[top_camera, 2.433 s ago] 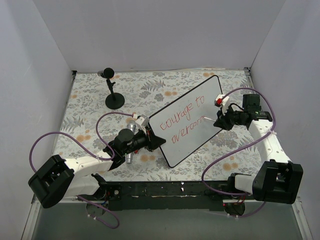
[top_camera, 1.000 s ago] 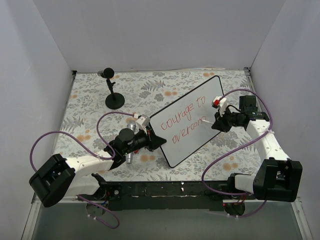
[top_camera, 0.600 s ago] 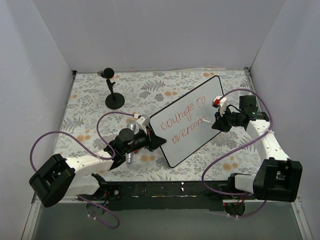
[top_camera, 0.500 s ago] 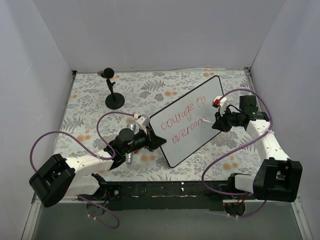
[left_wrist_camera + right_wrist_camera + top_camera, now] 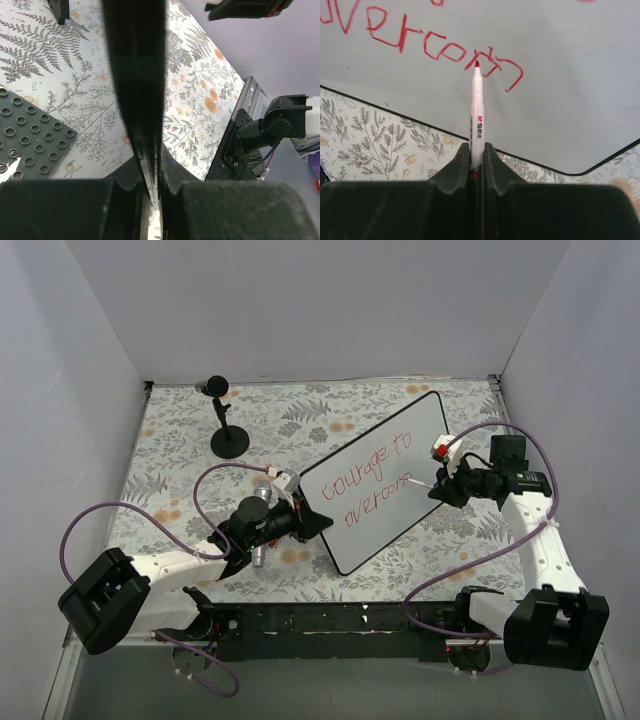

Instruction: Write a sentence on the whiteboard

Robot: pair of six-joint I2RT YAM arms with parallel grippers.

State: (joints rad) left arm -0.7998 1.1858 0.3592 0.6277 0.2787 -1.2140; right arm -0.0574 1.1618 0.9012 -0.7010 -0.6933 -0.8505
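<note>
The whiteboard stands tilted at mid-table, with the red sentence on it in two lines, "courage to" above "overcom". My left gripper is shut on the board's left edge, which shows edge-on as a black strip between the jaws. My right gripper is shut on a white marker. Its red tip points at the last letter of the lower line on the board. I cannot tell whether the tip touches.
A black stand with a round base stands at the back left. A small dark perforated plate lies on the floral cloth beside my left gripper. A silvery cylinder lies under my left arm. White walls close in three sides.
My right arm has shifted a little right and toward the near edge, moving the marker along the end of the lower line. The left arm and the board have not moved.
</note>
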